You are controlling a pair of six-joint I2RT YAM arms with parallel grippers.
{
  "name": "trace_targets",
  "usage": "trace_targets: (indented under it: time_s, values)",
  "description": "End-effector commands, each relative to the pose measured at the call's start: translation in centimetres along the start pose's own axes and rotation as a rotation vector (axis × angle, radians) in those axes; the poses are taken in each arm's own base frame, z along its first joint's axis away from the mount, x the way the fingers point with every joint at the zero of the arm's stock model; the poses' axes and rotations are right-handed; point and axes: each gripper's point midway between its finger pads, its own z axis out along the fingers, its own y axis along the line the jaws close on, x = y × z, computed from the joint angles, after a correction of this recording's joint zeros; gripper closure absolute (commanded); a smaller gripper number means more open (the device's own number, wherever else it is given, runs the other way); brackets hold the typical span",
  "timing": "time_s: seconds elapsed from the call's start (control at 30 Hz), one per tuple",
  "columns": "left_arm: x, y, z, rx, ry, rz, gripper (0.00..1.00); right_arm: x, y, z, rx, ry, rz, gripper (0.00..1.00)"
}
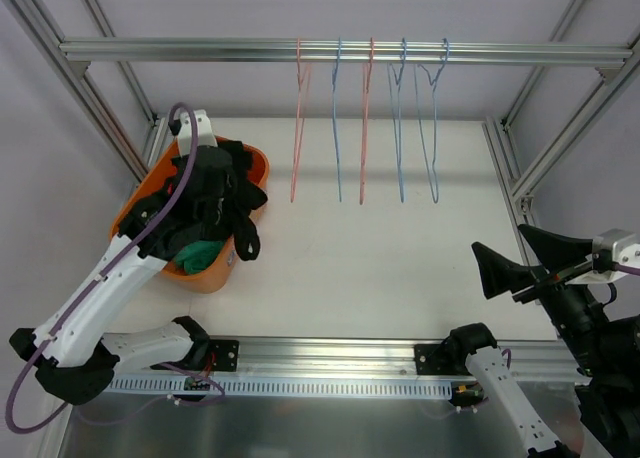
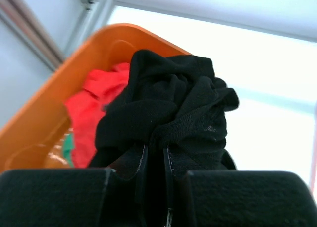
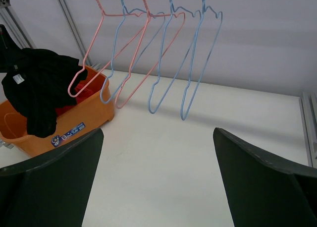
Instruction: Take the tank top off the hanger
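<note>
So from where I'm standing the tank top (image 1: pixel 215 193) looks to be off already. All five wire hangers (image 1: pixel 365 118) on the rail (image 1: pixel 200 48) at 12 o'clock are bare. The top is a black wad at about 9 o'clock on the table (image 1: pixel 380 258), hanging over the orange basket (image 1: pixel 262 163) from the left gripper (image 2: pixel 153 160), whose fingers are clenched on a fold of it.

What I'd worry about:
- One loop of the top dangles past the basket's 3 o'clock rim. If the fingers let go here, my guess is that part slides down the outside and drags the rest onto the table.
- The fabric is wedged deep between the fingers, so it could cling when they open and get lifted back out as the arm pulls away.
- The purple cable (image 1: pixel 150 228) runs right next to the cloth. A strap catching on it seems possible.

The right gripper (image 1: pixel 500 240) sits at 4 o'clock with its fingers spread wide and nothing in them, well apart from everything. No trouble there.

Texture-wise, the top is a soft, matte knit with a fine rib, really floppy, so it bunches into lumps and won't hold a shape. The basket is smooth, glossy plastic with rounded corners, with a red garment (image 2: pixel 89 113) and something green (image 1: pixel 200 256) already inside. The hangers are thin coated wire, two pink and three blue, springy-looking and light.
</note>
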Motion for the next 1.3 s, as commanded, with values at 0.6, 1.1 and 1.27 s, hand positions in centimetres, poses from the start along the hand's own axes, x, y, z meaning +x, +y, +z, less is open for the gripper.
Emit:
trace_targets:
  time_s: [0.6,1.1,1.27]
  values:
    - [12.8,9.9,17.1,-0.278,0.594,-0.220,1.00,-0.6,1.8,1.0,-0.105,-0.031,0.020,0.01]
    - [8.8,7.4,14.6,-0.100,0.431,-0.331,0.43,2.4,1.2,3.4,-0.102,0.093,0.027,0.01]
    - [2.1,7.9,10.9,-0.044,0.289,-0.267,0.01,3.7,-0.7,3.8,-0.004,0.175,0.006,0.00]
